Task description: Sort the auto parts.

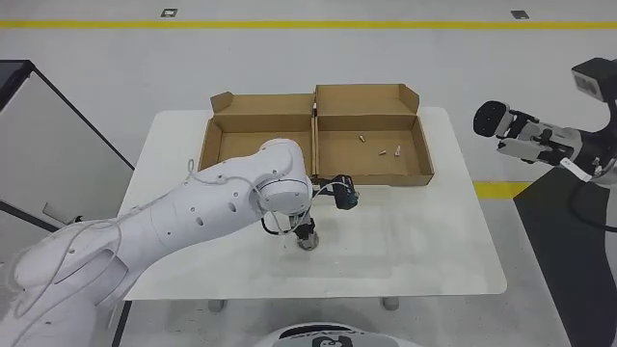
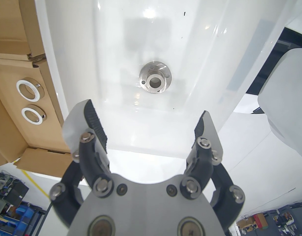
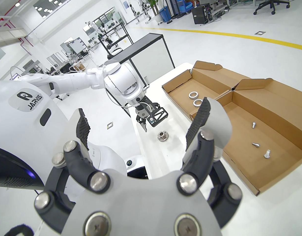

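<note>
A round metal flange hub (image 2: 155, 77) lies flat on the white table (image 1: 415, 241), also seen as the hub (image 3: 162, 135) and the hub (image 1: 308, 242). My left gripper (image 2: 149, 124) hangs open just above it, with nothing between the fingers (image 2: 94, 121); from the side it is the left gripper (image 3: 144, 124). Two white-lined metal rings (image 2: 28, 89) lie in the left cardboard box (image 1: 227, 145). Three bolts (image 3: 256, 144) lie in the right box (image 1: 419, 149). My right gripper (image 3: 143, 105) is open and empty, held off the table's right side (image 1: 530, 135).
The two open boxes stand side by side at the table's far edge, flaps raised. A black-framed cabinet (image 1: 39, 145) stands left of the table. A yellow floor line (image 1: 308, 24) runs beyond the table.
</note>
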